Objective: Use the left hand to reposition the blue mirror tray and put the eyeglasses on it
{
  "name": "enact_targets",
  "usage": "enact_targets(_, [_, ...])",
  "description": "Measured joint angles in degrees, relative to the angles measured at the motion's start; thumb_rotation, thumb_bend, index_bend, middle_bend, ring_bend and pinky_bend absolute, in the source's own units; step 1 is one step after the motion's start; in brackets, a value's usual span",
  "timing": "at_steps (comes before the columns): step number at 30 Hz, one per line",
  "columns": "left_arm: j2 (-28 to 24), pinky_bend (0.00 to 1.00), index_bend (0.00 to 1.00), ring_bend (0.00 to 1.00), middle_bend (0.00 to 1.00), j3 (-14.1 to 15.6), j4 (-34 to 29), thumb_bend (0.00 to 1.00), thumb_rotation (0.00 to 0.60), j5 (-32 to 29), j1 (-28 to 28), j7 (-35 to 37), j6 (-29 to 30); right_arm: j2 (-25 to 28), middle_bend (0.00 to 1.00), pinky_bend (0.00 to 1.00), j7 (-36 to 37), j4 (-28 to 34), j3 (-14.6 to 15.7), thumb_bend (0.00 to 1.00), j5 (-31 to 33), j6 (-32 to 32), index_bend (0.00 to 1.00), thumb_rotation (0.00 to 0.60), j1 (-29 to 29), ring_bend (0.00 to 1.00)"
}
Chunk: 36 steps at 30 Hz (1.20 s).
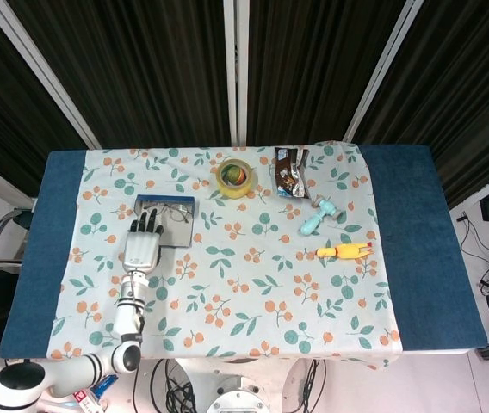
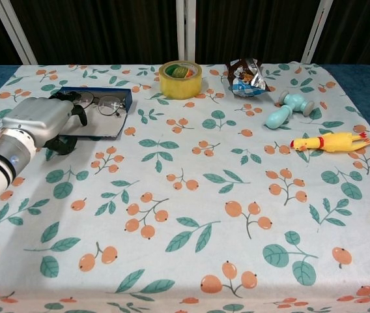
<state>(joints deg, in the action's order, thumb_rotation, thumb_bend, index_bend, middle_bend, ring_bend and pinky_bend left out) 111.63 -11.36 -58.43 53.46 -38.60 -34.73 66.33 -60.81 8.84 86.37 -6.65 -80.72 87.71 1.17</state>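
Lying under fingers (image 1: pixel 147 224): blue mirror tray (image 1: pixel 176 231)

Left hand (image 1: pixel 143 243) rests on the blue mirror tray (image 1: pixel 169 222); eyeglasses (image 1: pixel 174 215) lie on it.

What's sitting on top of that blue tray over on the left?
A pair of eyeglasses lies on the blue mirror tray. The left robot hand covers the tray's near-left part, so anything beneath it is hidden.
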Motion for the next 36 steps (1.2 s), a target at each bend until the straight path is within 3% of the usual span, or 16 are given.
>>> enact_targets(8, [-1.1, 0.16, 0.59, 0.04, 0.01, -4.1, 0.2, 0.5, 0.6, 1.0, -1.6, 3.3, -2.2, 0.0, 0.0, 0.0, -0.3, 0.2, -0.2, 0.19, 0.0, 0.1, 0.0, 0.6, -0.1, 0.0])
enact_targets(23, [0.6, 0.16, 0.6, 0.04, 0.02, -8.3, 9.8, 0.52, 0.6, -1.8, -6.2, 4.3, -9.9, 0.9, 0.0, 0.0, -0.9, 0.9, -0.7, 0.19, 1.2, 0.4, 0.0, 0.6, 0.3, 0.0])
enact_targets(30, [-0.3, 0.16, 0.73, 0.04, 0.04, -8.2, 6.9, 0.54, 0.6, -1.2, -5.1, 7.4, -10.3, 0.2, 0.0, 0.0, -1.0, 0.5, -0.7, 0.19, 1.3, -0.3, 0.0, 0.6, -0.1, 0.0])
enact_targets(36, [-2.7, 0.16, 0.78, 0.04, 0.07, -6.5, -0.3, 0.56, 0.6, 1.3, -1.7, 9.2, -5.3, -0.4, 0.0, 0.0, -0.8, -0.2, -0.6, 0.19, 1.2, -0.7, 0.0, 0.6, -0.4, 0.0])
